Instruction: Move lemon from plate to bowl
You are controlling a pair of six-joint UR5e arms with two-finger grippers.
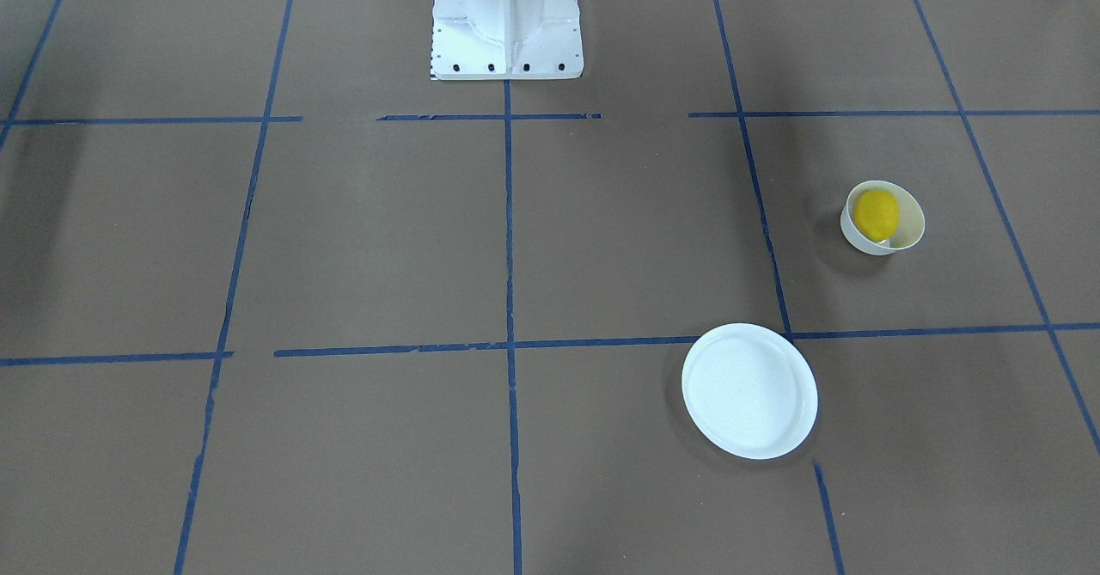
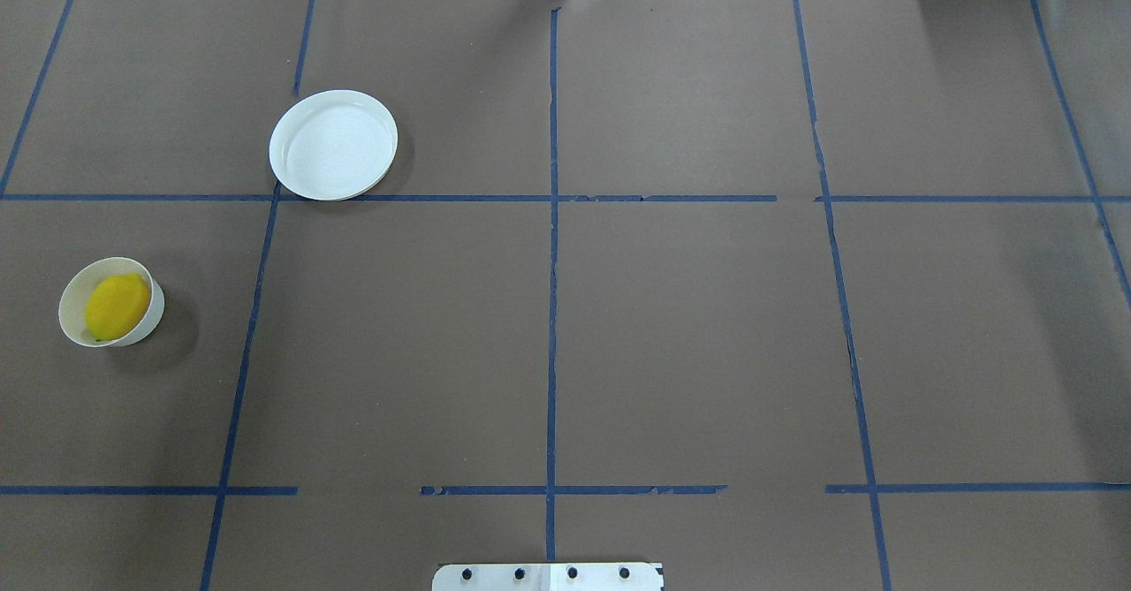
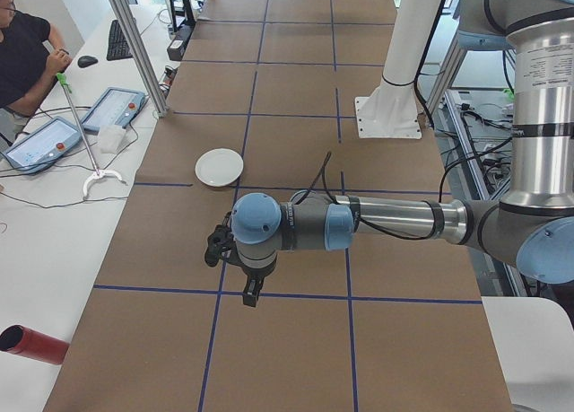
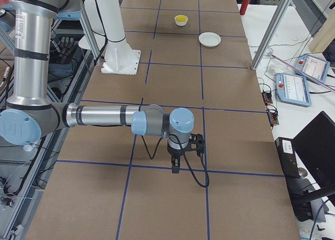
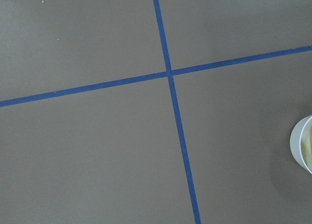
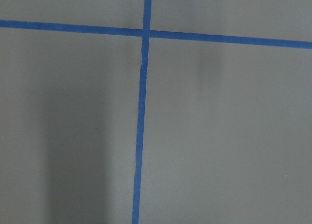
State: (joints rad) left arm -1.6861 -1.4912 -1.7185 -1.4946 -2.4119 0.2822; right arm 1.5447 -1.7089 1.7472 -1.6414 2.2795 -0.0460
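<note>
The yellow lemon (image 1: pixel 876 214) lies inside the small deep white bowl (image 1: pixel 913 233), also in the overhead view: lemon (image 2: pixel 115 306), bowl (image 2: pixel 71 295). The flat white plate (image 1: pixel 748 390) (image 2: pixel 333 145) is bare and stands apart from the bowl. The bowl's rim (image 5: pixel 303 143) shows at the right edge of the left wrist view. The left gripper (image 3: pixel 251 295) hangs from the near arm in the exterior left view, above the table; I cannot tell whether it is open or shut. The right gripper (image 4: pixel 175 169) shows only in the exterior right view, far from the dishes; I cannot tell its state.
The white robot pedestal (image 1: pixel 507 33) stands at the table's robot side. Blue tape lines grid the brown table. An operator (image 3: pixel 22 62) sits at a side bench with tablets (image 3: pixel 112 107). A red cylinder (image 3: pixel 31 343) lies on that bench. Metal posts (image 3: pixel 134 44) stand at the table's edge.
</note>
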